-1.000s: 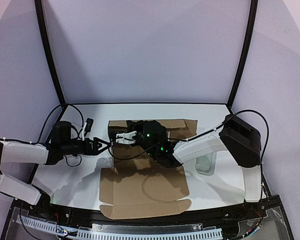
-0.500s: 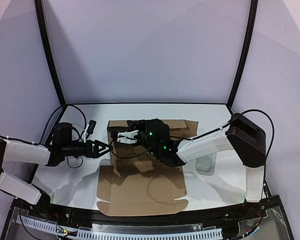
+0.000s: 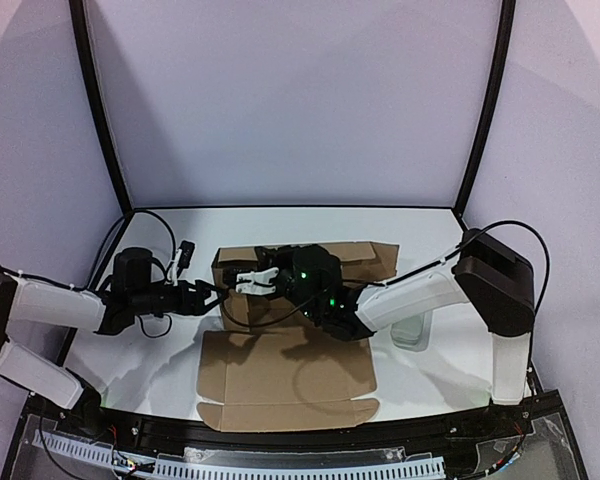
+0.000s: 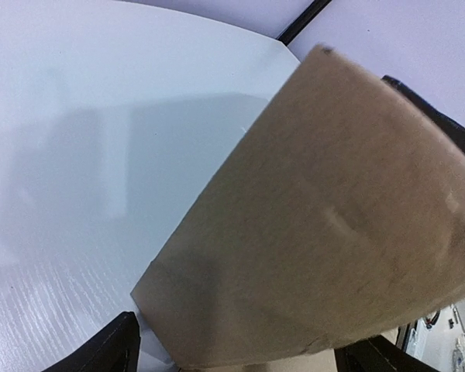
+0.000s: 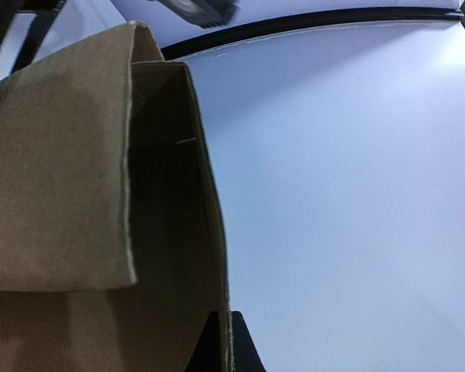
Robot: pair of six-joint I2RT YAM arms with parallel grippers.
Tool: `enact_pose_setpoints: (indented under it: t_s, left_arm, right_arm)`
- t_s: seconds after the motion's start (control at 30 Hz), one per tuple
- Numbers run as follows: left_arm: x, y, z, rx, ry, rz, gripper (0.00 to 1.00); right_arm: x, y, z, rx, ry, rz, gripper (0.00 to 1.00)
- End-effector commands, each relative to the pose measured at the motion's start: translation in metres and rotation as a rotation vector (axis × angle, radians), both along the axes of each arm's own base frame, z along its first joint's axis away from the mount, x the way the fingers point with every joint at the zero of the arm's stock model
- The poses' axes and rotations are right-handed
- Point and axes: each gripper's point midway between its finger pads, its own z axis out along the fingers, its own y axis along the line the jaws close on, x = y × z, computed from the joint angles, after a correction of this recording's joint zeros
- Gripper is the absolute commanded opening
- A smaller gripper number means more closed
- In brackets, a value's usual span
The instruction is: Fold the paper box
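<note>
The box [image 3: 285, 375] lies in the middle of the table [image 3: 420, 225]. Its near panel is flat towards me, and its far half is raised into low walls under both arms. My right gripper [image 3: 248, 277] is closed. In its wrist view the upright edge of a wall runs straight down into the pinch, so I read it as gripping that wall near the box's left end. My left gripper [image 3: 208, 294] sits just beside the left wall with its jaws spread wide. One finger [image 4: 112, 353] shows at each lower corner of its wrist view with a brown flap between them, and I see no contact there. I judge the board to be light and stiff across each panel, and I expect it to bend only at the creases. The flaps will likely spring back if let go. The sheet looks smooth enough to slide on the white top, so I'd want one arm anchoring it. I'd take the left flap by its free edge, close to the crease. I'd pinch lightly, since corrugated edges crush and a hard squeeze mid-panel could kink it.
</note>
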Motion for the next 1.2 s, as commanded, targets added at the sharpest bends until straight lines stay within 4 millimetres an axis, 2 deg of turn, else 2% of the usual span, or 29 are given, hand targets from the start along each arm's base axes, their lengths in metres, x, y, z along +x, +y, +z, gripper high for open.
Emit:
enact_pose_setpoints:
  t_s: [0.0, 0.33, 0.43, 0.77, 0.9, 1.17]
  left_arm:
    - [0.005, 0.001, 0.010, 0.055, -0.085, 0.073, 0.86]
    - [0.000, 0.001, 0.013, 0.154, -0.177, 0.217, 0.73]
    - [0.006, 0.013, 0.013, 0.207, -0.214, 0.330, 0.71]
    - [0.012, 0.015, 0.006, 0.238, -0.261, 0.444, 0.58]
    - [0.019, 0.021, -0.002, 0.284, -0.264, 0.526, 0.44]
    - [0.025, 0.031, -0.008, 0.318, -0.263, 0.610, 0.24]
  right_arm:
    - [-0.026, 0.015, -0.029, -0.049, -0.006, 0.043, 0.00]
    - [-0.034, 0.016, -0.034, -0.068, -0.061, 0.003, 0.00]
    - [-0.039, 0.017, -0.031, -0.055, -0.067, -0.003, 0.00]
    - [-0.047, 0.014, -0.028, -0.022, -0.023, -0.013, 0.00]
    - [-0.051, 0.010, -0.026, -0.007, 0.016, -0.007, 0.00]
    - [-0.051, 0.008, -0.026, -0.005, 0.026, -0.010, 0.00]
